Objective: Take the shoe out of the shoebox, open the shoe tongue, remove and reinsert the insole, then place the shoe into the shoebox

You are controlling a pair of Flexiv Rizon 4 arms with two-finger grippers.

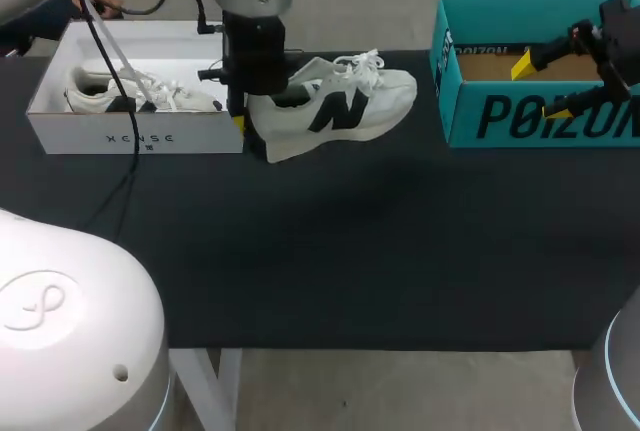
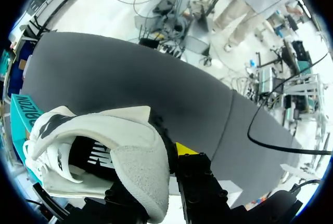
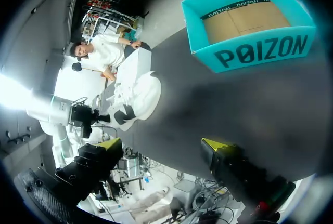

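Note:
A white shoe (image 1: 340, 101) with a black logo lies just right of the white shoebox (image 1: 135, 136), its toe pointing at the teal box. My left gripper (image 1: 250, 123) comes down from above and is shut on its heel. In the left wrist view the heel (image 2: 140, 167) sits pinched between the fingers, and the dark opening of the shoe (image 2: 88, 154) shows ahead. A second white shoe (image 1: 140, 93) rests inside the white shoebox. My right gripper (image 1: 545, 86) hangs open in front of the teal box (image 1: 530, 116), holding nothing. The right wrist view shows the gripper (image 3: 164, 144) open and the shoe (image 3: 138, 96) far ahead.
The teal box (image 3: 250, 52) stands open at the back right, its brown floor bare. A black cable (image 1: 125, 161) trails from the left arm over the white shoebox's front. The black table mat (image 1: 350, 261) spreads out in front of both boxes.

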